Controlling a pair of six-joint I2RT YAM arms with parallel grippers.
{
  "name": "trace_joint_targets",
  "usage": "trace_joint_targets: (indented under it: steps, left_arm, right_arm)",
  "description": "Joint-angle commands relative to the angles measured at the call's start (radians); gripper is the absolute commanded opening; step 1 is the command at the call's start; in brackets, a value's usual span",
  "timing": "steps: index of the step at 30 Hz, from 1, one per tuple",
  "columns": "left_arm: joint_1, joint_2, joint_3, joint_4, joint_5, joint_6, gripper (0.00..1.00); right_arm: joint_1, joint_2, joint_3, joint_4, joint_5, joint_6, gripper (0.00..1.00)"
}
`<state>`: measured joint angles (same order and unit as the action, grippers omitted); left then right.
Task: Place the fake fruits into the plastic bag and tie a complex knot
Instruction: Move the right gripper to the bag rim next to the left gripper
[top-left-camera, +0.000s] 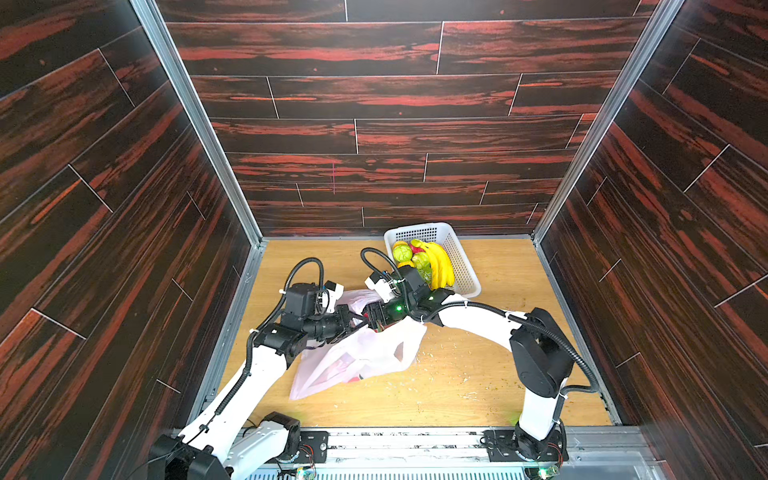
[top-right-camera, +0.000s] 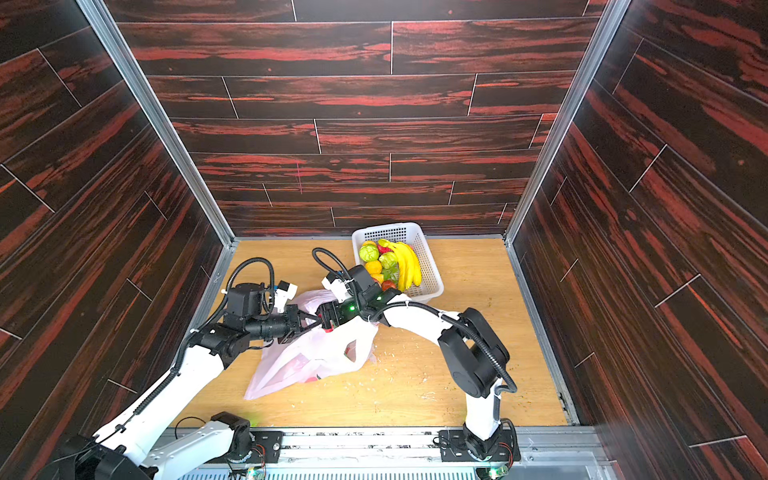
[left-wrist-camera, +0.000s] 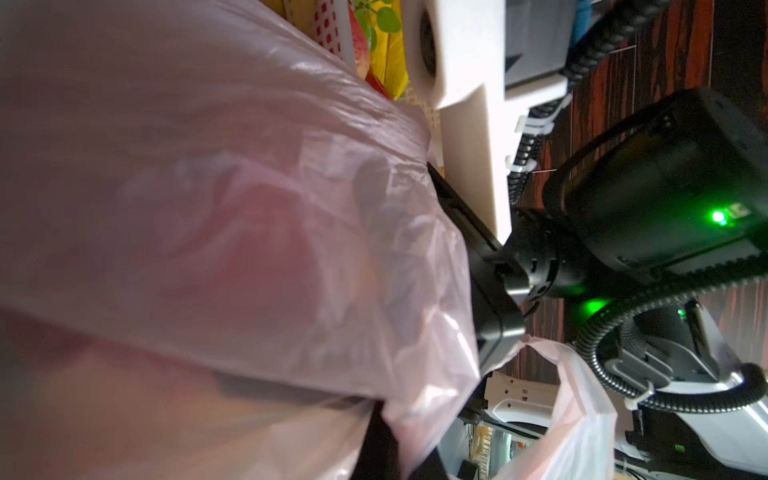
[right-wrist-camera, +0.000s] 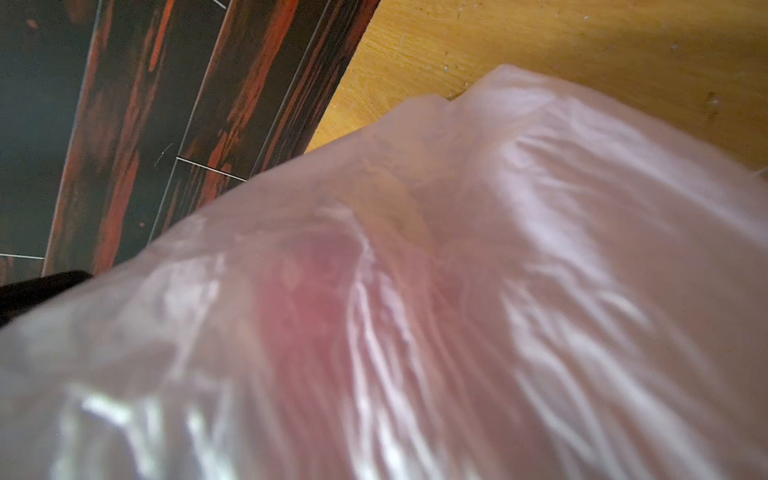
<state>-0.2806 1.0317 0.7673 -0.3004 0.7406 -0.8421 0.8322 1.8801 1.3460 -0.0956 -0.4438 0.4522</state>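
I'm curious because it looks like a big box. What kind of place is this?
Probably a robot practice booth, not a kitchen: dark panel walls box in a wooden table, and two robot arms reach over a plastic bag.

Bag (top-left-camera: 365, 357) pale pink; bananas (top-left-camera: 441, 262) yellow; basket (top-left-camera: 462, 266) white, perforated.

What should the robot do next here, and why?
Probably lower the red fruit into the bag and open the right gripper to let it go. The left gripper pinches the bag's rim, lifting it. A red shape shows through the film where the right gripper reaches in, and it is still held. Most fruits lie in the basket.
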Motion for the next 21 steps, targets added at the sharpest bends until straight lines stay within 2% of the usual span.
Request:
trace_joint_targets:
  steps: [1,5,13,21]
  left_arm:
    - [0.032,-0.046,-0.033,0.034,-0.004,-0.052,0.0]
    - [0.065,-0.078,-0.056,0.055,-0.005,-0.084,0.0]
    - [0.075,-0.094,-0.063,0.058,0.002,-0.097,0.0]
    - [0.083,-0.11,-0.059,0.051,-0.004,-0.098,0.0]
  right_arm:
    - [0.032,0.018,0.023,0.069,-0.005,-0.03,0.81]
    - [0.041,0.005,-0.04,0.161,-0.012,-0.081,0.81]
    - [0.077,-0.037,-0.123,0.266,0.03,-0.305,0.82]
    - [0.077,-0.102,-0.272,0.442,0.039,-0.433,0.82]
